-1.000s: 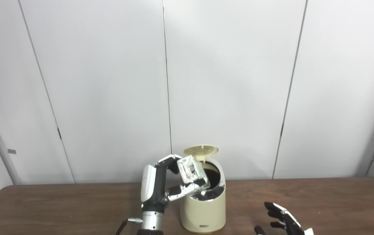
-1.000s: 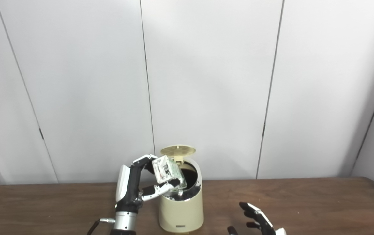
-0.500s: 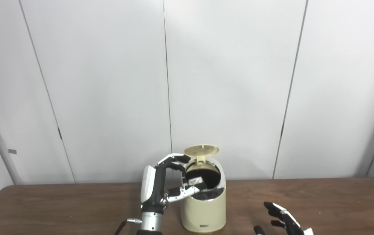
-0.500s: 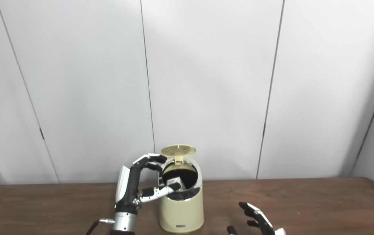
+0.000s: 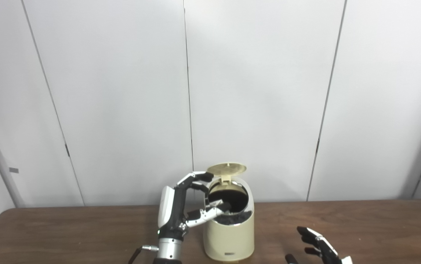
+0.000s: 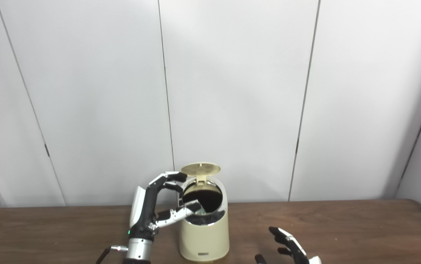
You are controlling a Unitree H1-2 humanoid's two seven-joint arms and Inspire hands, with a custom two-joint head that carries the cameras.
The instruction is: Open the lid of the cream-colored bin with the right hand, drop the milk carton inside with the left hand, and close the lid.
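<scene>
Cream-colored bin, table centre: lid hinged upright at far rim, mouth clear for dropping. Left hand: fingers spread, empty, at the opening. Milk carton: apparently inside, barely glimpsed. Right hand: spread, idle, near right.

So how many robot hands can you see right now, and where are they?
2. The left hand is raised beside the bin, open fingers at its mouth. The right hand rests low, open, at the picture's bottom edge, right of the bin and partly cut off.
</scene>
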